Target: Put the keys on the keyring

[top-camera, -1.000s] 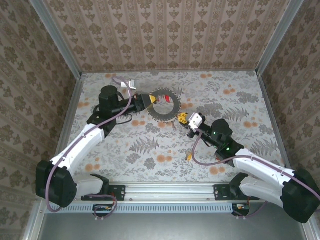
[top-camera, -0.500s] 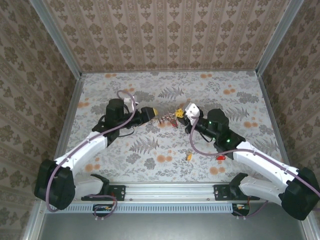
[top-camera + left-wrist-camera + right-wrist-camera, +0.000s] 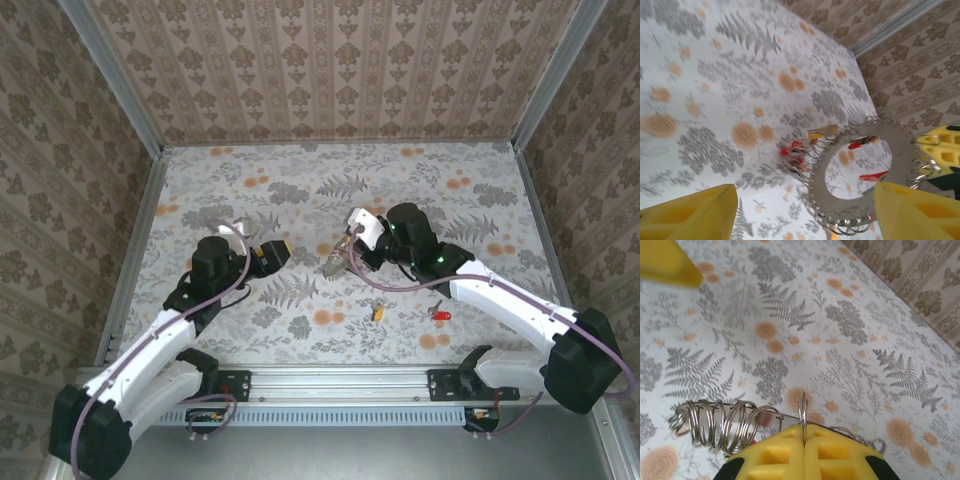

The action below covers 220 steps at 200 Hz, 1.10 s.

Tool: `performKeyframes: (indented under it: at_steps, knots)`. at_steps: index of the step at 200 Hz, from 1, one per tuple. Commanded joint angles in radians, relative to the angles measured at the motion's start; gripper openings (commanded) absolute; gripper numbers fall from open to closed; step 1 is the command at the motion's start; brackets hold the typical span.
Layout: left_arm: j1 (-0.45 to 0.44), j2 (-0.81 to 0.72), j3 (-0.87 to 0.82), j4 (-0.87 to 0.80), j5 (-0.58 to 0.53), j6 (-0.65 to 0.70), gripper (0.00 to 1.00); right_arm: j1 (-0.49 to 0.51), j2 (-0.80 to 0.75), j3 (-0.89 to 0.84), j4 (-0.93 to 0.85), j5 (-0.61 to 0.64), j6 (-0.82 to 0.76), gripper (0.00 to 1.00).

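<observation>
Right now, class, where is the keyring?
Mid-table in the top view, the keyring is pinched by the right fingers, just right of the open left fingers.

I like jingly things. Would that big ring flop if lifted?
Probably stiff: the ring looks like flat metal. The small loops and red keys on its rim would likely dangle and jingle. Held by one edge, it may tip.

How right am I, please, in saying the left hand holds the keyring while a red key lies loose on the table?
Wrong hand: the right hand holds the keyring, as the right wrist view shows; a red key does lie loose on the table.
</observation>
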Motion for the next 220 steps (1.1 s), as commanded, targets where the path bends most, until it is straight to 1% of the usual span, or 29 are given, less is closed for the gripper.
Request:
performKeyframes:
  at_steps: [1, 13, 33, 44, 62, 75, 84, 97, 107, 110, 118, 137, 161, 173, 182, 199, 209, 212, 220]
  knots:
    - [0.005, -0.086, -0.036, 0.012, -0.105, 0.14, 0.73, 0.065, 0.029, 0.059, -0.067, 0.089, -0.231, 0.0]
    - [0.006, -0.118, -0.052, 0.029, -0.116, 0.193, 0.72, 0.125, 0.049, 0.064, -0.071, 0.138, -0.319, 0.0]
    - [0.005, -0.139, -0.057, 0.036, -0.123, 0.273, 0.71, 0.209, 0.091, 0.073, -0.048, 0.176, -0.386, 0.0]
    - [0.006, -0.134, -0.054, 0.037, -0.106, 0.317, 0.69, 0.249, 0.113, 0.07, -0.026, 0.192, -0.411, 0.0]
    - [0.006, -0.121, -0.042, 0.022, -0.069, 0.381, 0.66, 0.29, 0.145, 0.068, -0.017, 0.193, -0.413, 0.0]
    - [0.005, -0.109, -0.039, 0.016, -0.037, 0.417, 0.62, 0.303, 0.152, 0.067, -0.019, 0.183, -0.384, 0.0]
    - [0.005, -0.1, -0.043, 0.027, -0.002, 0.445, 0.59, 0.3, 0.177, 0.058, -0.014, 0.149, -0.351, 0.0]
    - [0.005, -0.092, -0.052, 0.043, 0.052, 0.479, 0.56, 0.289, 0.166, 0.039, 0.002, 0.095, -0.317, 0.0]
    - [0.006, -0.091, -0.057, 0.053, 0.097, 0.517, 0.55, 0.271, 0.165, 0.027, 0.009, 0.027, -0.282, 0.0]
    - [0.004, -0.091, -0.059, 0.054, 0.11, 0.53, 0.54, 0.264, 0.137, 0.024, 0.01, 0.0, -0.268, 0.0]
    - [0.003, -0.091, -0.066, 0.059, 0.141, 0.565, 0.53, 0.244, 0.124, 0.017, 0.015, -0.062, -0.235, 0.0]
    - [0.003, -0.094, -0.069, 0.063, 0.201, 0.629, 0.52, 0.21, 0.116, 0.001, 0.014, -0.168, -0.178, 0.0]
    - [0.001, -0.081, -0.079, 0.112, 0.224, 0.626, 0.51, 0.194, 0.115, -0.019, 0.009, -0.185, -0.097, 0.0]
    - [-0.002, -0.067, -0.085, 0.135, 0.248, 0.644, 0.51, 0.186, 0.102, -0.046, 0.04, -0.192, -0.077, 0.0]
    - [-0.007, -0.052, -0.084, 0.154, 0.267, 0.66, 0.51, 0.173, 0.091, -0.073, 0.073, -0.222, -0.071, 0.0]
    - [-0.018, -0.022, -0.078, 0.172, 0.316, 0.731, 0.51, 0.13, 0.084, -0.097, 0.102, -0.288, -0.043, 0.0]
    - [-0.029, -0.004, -0.071, 0.173, 0.317, 0.78, 0.5, 0.104, 0.084, -0.095, 0.095, -0.323, -0.035, 0.0]
    - [-0.032, 0.002, -0.068, 0.176, 0.344, 0.796, 0.5, 0.098, 0.082, -0.095, 0.091, -0.331, -0.037, 0.0]
    - [-0.036, 0.019, -0.064, 0.186, 0.357, 0.827, 0.5, 0.081, 0.08, -0.097, 0.088, -0.351, -0.041, 0.0]
